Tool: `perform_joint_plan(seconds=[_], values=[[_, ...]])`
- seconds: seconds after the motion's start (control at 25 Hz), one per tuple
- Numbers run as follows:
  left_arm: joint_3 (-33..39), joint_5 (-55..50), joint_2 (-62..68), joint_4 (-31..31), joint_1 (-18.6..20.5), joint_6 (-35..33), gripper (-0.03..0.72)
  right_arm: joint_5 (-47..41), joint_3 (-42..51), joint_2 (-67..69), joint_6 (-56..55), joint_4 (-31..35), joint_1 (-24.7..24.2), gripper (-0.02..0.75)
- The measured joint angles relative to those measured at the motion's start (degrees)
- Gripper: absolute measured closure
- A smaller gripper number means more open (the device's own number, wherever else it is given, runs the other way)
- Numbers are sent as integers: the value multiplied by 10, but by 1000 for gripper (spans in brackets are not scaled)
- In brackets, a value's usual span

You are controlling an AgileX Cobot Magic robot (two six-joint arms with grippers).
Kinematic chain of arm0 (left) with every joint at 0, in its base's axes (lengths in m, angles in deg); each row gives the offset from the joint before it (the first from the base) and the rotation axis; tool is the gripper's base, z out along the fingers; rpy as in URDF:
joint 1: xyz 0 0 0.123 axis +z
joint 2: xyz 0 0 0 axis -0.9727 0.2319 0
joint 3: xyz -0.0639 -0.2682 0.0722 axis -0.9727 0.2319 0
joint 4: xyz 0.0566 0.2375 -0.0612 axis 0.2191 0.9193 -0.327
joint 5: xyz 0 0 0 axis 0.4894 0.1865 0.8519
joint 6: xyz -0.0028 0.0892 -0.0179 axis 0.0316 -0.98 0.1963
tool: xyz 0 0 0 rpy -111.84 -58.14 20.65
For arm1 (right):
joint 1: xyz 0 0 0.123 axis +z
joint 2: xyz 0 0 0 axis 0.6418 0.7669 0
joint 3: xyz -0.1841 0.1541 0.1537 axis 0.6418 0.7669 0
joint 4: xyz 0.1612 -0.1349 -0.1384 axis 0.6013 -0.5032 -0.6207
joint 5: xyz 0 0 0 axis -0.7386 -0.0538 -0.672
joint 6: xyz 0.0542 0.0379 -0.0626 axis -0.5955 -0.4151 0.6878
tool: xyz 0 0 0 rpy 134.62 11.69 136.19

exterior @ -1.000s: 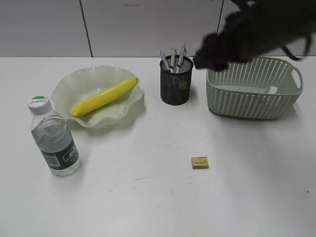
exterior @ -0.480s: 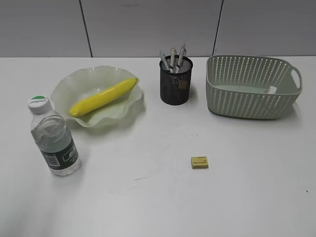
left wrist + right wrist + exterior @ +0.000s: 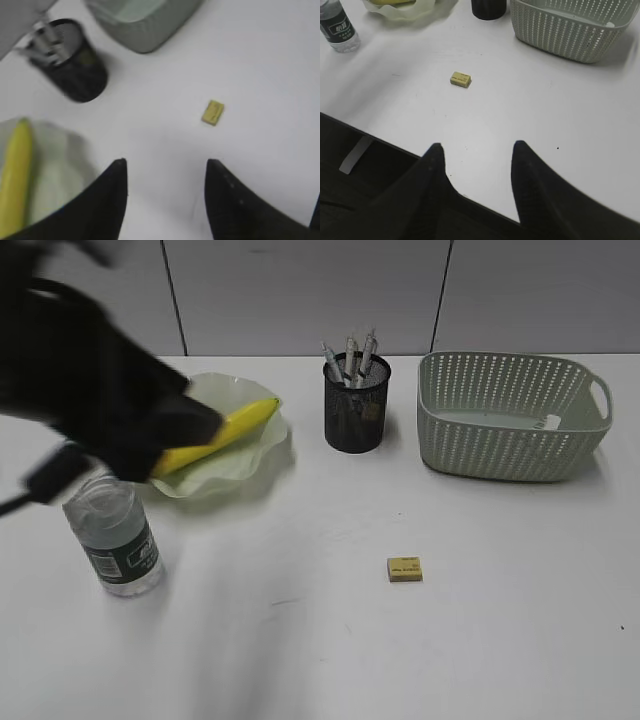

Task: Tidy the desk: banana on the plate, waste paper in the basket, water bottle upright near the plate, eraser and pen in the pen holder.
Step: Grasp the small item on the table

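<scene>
The banana [image 3: 235, 423] lies on the plate [image 3: 255, 455]. The water bottle [image 3: 115, 535] stands upright left of the plate. The pen holder [image 3: 356, 405] holds three pens. The waste paper [image 3: 547, 422] lies in the basket [image 3: 510, 450]. The yellow eraser [image 3: 404, 568] lies on the desk [image 3: 500, 620]. My left gripper [image 3: 165, 162] is open and empty, high above the desk beside the plate [image 3: 60, 170], well short of the eraser [image 3: 213, 112]. In the exterior view its arm is a dark blur over the plate. My right gripper [image 3: 477, 145] is open and empty at the desk's near edge, the eraser [image 3: 460, 79] ahead.
The desk's front edge [image 3: 385, 140] runs under the right gripper. A grey panelled wall [image 3: 300, 290] stands behind the desk. The left wrist view also shows the pen holder [image 3: 75, 62] and the basket [image 3: 145, 25].
The right arm, above the basket a second ago, has left the exterior view. The left arm has swung in from the left over the plate and bottle.
</scene>
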Motion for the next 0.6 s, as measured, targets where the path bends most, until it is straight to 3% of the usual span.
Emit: perform_joint_plan(seconds=[0.08, 0.16, 0.28, 0.6], values=[[-53, 7, 91, 45, -60, 17, 290, 0, 0, 0, 0, 0, 0, 381], [-124, 0, 197, 60, -93, 26, 214, 0, 0, 0, 0, -1, 0, 381], [-218, -38, 326, 69, -100, 28, 148, 0, 0, 0, -1, -1, 0, 390], [-377, -112, 488, 75, -100, -2, 187, 0, 0, 0, -1, -1, 0, 477]])
